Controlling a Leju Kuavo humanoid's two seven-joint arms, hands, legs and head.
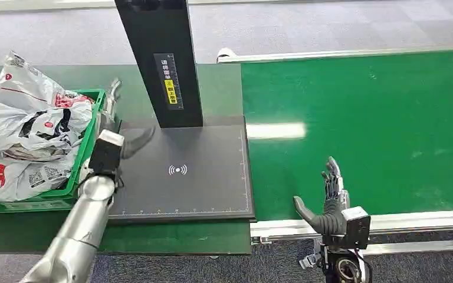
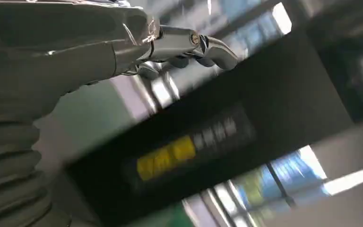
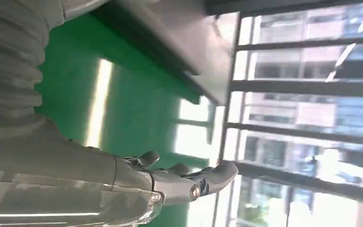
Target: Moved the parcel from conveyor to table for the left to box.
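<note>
Several white plastic parcels (image 1: 17, 127) are heaped in the green crate (image 1: 88, 144) at the left of the table. My left hand (image 1: 121, 132) hovers beside the crate's right wall, over the black scanner pad (image 1: 183, 171), fingers spread and holding nothing. In the left wrist view its fingers (image 2: 189, 47) stretch toward the black scanner post (image 2: 227, 123). My right hand (image 1: 329, 203) stands upright at the near edge of the green conveyor belt (image 1: 360, 130), fingers apart and empty. The right wrist view shows those fingers (image 3: 189, 182) over the belt (image 3: 123, 99).
The black scanner post (image 1: 165, 59) with a yellow label rises from the pad between crate and belt. A silver rail (image 1: 401, 221) runs along the belt's near edge. Dark green table surface (image 1: 171, 239) lies in front of the pad. Grey carpet lies beyond.
</note>
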